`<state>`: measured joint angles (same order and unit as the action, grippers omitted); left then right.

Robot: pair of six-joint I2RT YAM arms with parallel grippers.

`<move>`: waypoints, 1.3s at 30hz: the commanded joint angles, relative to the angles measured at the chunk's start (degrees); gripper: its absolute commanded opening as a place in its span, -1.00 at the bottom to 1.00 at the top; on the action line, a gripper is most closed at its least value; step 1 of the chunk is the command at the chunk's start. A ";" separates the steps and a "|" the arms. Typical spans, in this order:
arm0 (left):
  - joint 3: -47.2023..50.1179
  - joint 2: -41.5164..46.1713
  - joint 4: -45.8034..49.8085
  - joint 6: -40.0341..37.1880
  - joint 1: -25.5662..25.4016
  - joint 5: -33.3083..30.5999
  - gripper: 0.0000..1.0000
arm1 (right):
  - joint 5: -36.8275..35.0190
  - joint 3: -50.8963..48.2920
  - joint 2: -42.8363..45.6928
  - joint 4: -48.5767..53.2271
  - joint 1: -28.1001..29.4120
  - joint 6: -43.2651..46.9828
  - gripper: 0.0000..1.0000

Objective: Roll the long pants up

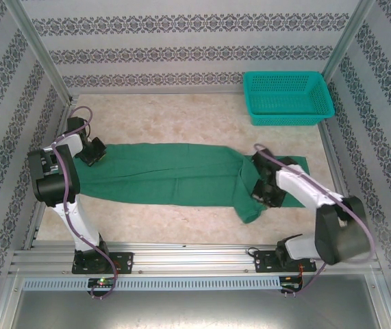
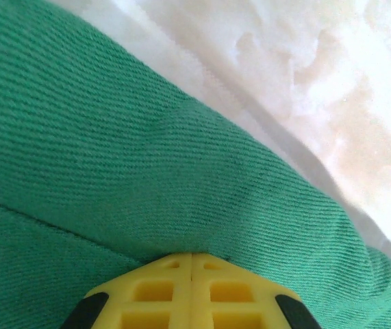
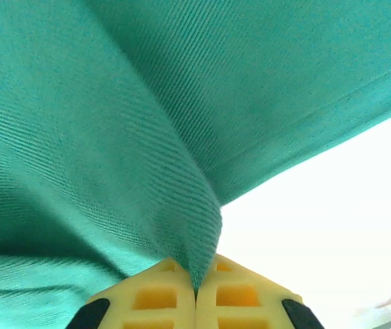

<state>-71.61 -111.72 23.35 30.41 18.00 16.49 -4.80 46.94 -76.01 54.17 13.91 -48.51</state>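
Observation:
The long pants (image 1: 174,171) lie as a dark green band across the middle of the table, left to right. My left gripper (image 1: 94,156) sits at their far left end. In the left wrist view its yellow fingers are pressed together at the tip (image 2: 192,257), with a ridge of the green cloth (image 2: 147,151) running into them. My right gripper (image 1: 263,192) is over the right part of the pants, where the cloth is folded back and hangs toward the near edge. The right wrist view shows it (image 3: 196,284) shut on a raised fold of the cloth (image 3: 113,137).
A teal mesh basket (image 1: 284,118) stands at the back right corner. Bare beige tabletop (image 1: 181,116) lies behind the pants, and a narrower strip lies in front of them. Patterned walls and metal posts close in the table.

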 commanded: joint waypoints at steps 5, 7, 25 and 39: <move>0.23 -1.93 1.15 0.26 0.62 -1.15 -1.00 | -10.83 11.20 5.81 4.67 -16.03 3.94 -1.00; -0.08 -2.15 1.41 0.05 0.81 -1.15 -1.00 | -12.80 14.38 2.62 4.22 -18.83 5.03 -1.00; 0.72 -0.60 1.26 -1.20 0.90 -1.33 -1.00 | -16.03 27.02 -23.03 -8.62 -34.22 14.39 0.54; -0.23 6.99 5.06 -1.06 0.31 -3.44 -0.53 | -2.66 26.17 -12.78 -7.22 -5.58 17.67 0.76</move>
<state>-71.59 -108.88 25.69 29.80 18.11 14.63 -13.61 73.01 -85.43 44.84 4.60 -31.55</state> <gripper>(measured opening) 0.227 0.884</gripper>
